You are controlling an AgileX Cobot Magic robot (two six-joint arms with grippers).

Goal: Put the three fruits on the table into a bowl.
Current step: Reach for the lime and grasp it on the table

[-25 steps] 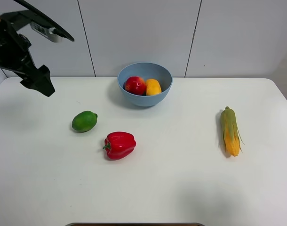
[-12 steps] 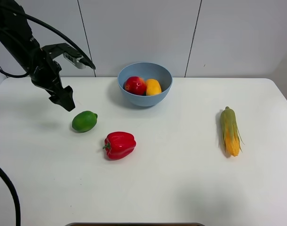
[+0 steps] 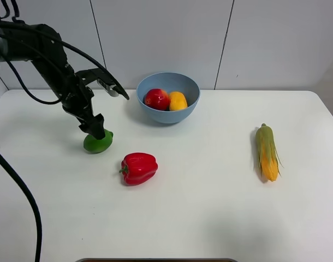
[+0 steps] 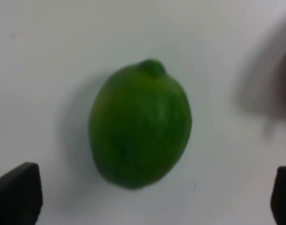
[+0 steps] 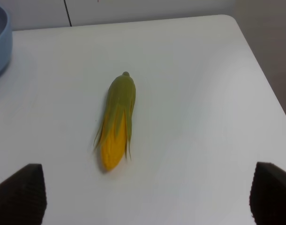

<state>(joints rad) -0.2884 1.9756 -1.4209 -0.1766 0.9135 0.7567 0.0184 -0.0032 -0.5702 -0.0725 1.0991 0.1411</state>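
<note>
The apple (image 3: 156, 99) and the mango (image 3: 178, 100) sit side by side inside the blue bowl (image 3: 167, 115). The green lime (image 4: 139, 126) is not in the bowl. It lies on the white table (image 3: 210, 218), left of the bowl and nearer the front. The left gripper (image 3: 98, 131) hangs right over the lime with its jaws wide apart and nothing in them. From high up it is hard to tell if it touches the lime. A red pepper (image 3: 138, 168) lies in front of the bowl. The corn (image 3: 267, 152) lies far to the bowl's right. The right gripper (image 5: 145, 194) looks down at it, with its jaws apart and empty.
</note>
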